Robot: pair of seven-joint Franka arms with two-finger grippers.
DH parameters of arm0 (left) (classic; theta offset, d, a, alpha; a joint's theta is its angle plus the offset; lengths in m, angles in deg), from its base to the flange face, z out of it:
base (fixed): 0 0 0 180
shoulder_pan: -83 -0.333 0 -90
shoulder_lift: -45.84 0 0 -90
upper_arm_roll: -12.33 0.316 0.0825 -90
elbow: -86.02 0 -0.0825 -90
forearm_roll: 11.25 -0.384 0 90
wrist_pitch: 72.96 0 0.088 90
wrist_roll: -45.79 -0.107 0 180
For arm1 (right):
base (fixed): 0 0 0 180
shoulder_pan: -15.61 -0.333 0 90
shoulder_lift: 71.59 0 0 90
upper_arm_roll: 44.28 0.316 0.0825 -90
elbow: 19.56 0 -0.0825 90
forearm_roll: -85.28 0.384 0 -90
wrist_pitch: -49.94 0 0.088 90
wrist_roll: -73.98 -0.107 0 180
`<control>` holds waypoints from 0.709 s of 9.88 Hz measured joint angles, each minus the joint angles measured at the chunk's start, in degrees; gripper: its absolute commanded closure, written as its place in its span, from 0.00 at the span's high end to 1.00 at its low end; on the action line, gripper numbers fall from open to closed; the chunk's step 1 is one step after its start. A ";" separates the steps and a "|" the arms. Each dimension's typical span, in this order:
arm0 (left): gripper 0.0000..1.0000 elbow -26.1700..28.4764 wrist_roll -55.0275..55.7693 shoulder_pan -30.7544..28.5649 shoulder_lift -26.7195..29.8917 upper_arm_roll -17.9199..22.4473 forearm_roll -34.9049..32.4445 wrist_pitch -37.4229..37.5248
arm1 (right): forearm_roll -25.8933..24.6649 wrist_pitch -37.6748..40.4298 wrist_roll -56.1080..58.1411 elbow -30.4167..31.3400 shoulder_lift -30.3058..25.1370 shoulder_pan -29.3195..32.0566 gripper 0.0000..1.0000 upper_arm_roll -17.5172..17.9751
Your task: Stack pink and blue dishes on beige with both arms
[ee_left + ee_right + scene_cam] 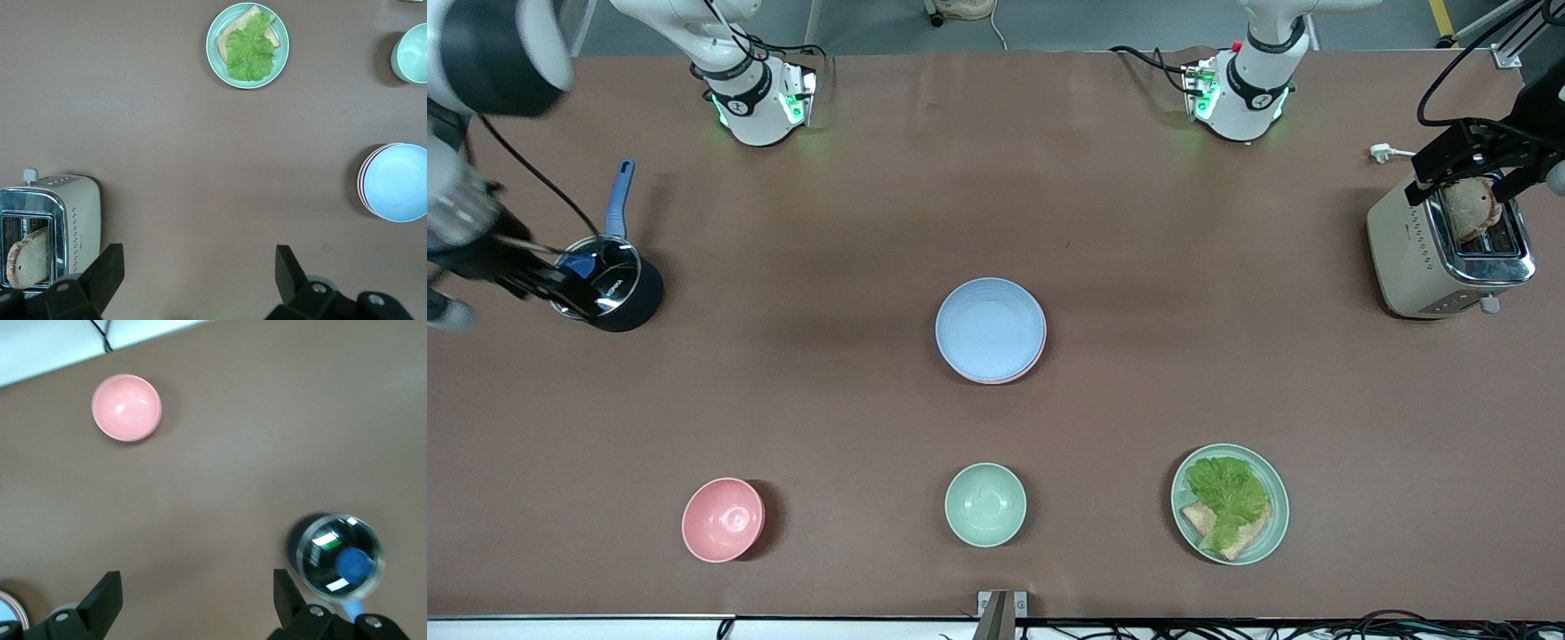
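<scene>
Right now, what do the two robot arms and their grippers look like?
Both arms are glossy white with black bands at the joints. The right arm's base and the left arm's base glow green and trail black cables. The left gripper and right gripper each have two black, wedge-shaped fingers, set wide apart.

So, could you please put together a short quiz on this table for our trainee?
1. True or false: the blue plate lies on top of the pink plate.
2. What stands in the toaster? A: a bread slice. B: lettuce. C: a spoon.
3. Fill in: the left end effector, open, hangs over the toaster; the right end effector, open, hangs over the ____.

Key: 1 true. 2 A. 3 pot.
</scene>
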 measured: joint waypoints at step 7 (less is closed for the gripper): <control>1.00 0.81 -1.96 0.32 0.00 1.88 -0.04 0.04 | 4.21 12.09 15.33 -6.37 -2.41 -0.18 1.00 -6.95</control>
